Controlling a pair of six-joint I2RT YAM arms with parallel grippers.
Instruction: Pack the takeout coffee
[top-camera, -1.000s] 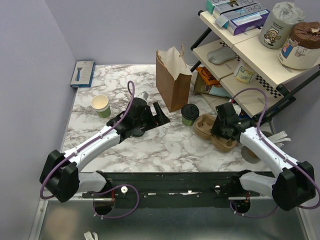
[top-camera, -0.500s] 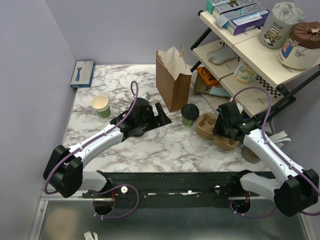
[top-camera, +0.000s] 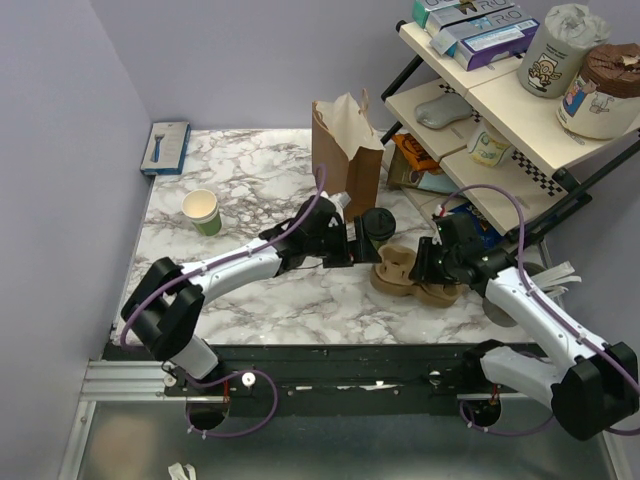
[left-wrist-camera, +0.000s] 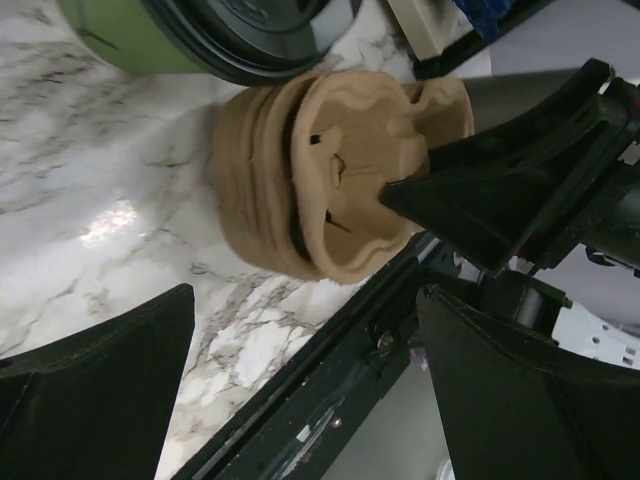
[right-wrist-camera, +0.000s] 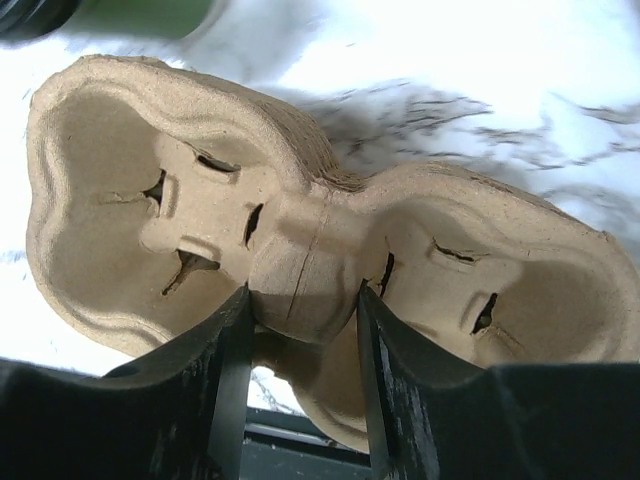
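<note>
- The takeout coffee (top-camera: 378, 226) is standing upright on the marble table (top-camera: 300, 300), just in front of the brown paper bag (top-camera: 345, 160) and just beside the pulp tray (top-camera: 395, 275).
- The left gripper (top-camera: 357, 243) is hovering next to the cup with its fingers (left-wrist-camera: 100, 390) spread wide and holding nothing.
- The right gripper (right-wrist-camera: 300, 300) is clamping the tray's middle bridge.
- Risk: a spread finger is likely to clip the cup's side or black lid (left-wrist-camera: 260, 35) and tip it.
- Risk: any shift of the clamped tray is likely to nudge the cup.
- Risk: the two grippers are working close together, so a collision is possible.
- Risk: the bag is standing unsupported and may fold or topple during insertion.
- Count: one lidded cup, one lidless green cup (top-camera: 203, 212), one bag, two grippers.
- Count: one tray showing, though it may be a nested stack; the wrist views are not settling this.
</note>
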